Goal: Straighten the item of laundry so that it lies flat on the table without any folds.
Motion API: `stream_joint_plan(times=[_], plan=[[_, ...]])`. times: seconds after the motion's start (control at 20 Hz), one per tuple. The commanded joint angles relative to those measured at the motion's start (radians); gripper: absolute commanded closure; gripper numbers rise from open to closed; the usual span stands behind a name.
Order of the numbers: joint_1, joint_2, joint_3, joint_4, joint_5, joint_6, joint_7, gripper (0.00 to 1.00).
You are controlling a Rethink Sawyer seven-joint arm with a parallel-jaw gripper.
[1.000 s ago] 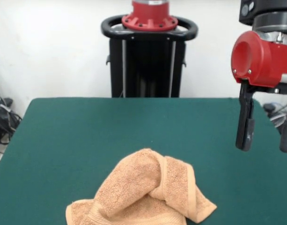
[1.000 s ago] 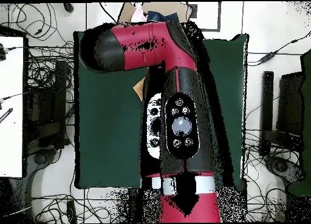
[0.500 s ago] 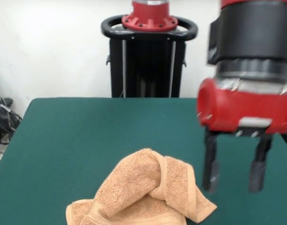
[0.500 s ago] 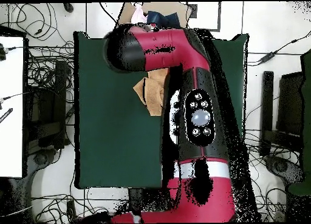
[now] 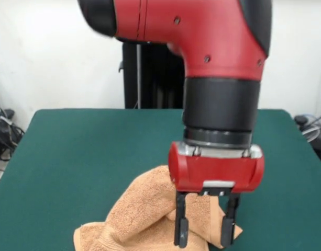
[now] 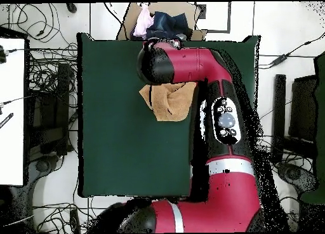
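The gripper (image 5: 205,232) hangs open and empty over the crumpled peach towel (image 5: 144,214); flattening looks not yet begun.

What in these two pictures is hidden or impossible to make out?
- Front view: the towel's near part is cut off by the bottom edge, and the gripper covers its right side.
- Front view: whether the open jaws touch the towel; the tips reach the frame's bottom.
- Overhead view: the gripper itself, hidden under the arm, which also covers the towel's upper edge.
- Either view: the towel's label, not visible.
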Motion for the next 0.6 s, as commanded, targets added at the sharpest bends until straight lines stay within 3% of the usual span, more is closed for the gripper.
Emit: stream_joint_plan(times=[0.05,0.3,0.6], plan=[[-0.019,0.078,0.083,0.199,-0.021,-0.047,0.020,0.00],[-0.028,0.095,0.088,0.212,-0.020,-0.047,0.020,0.00],[0.013,0.073,0.026,0.268,0.002,-0.048,0.129,0.00]])
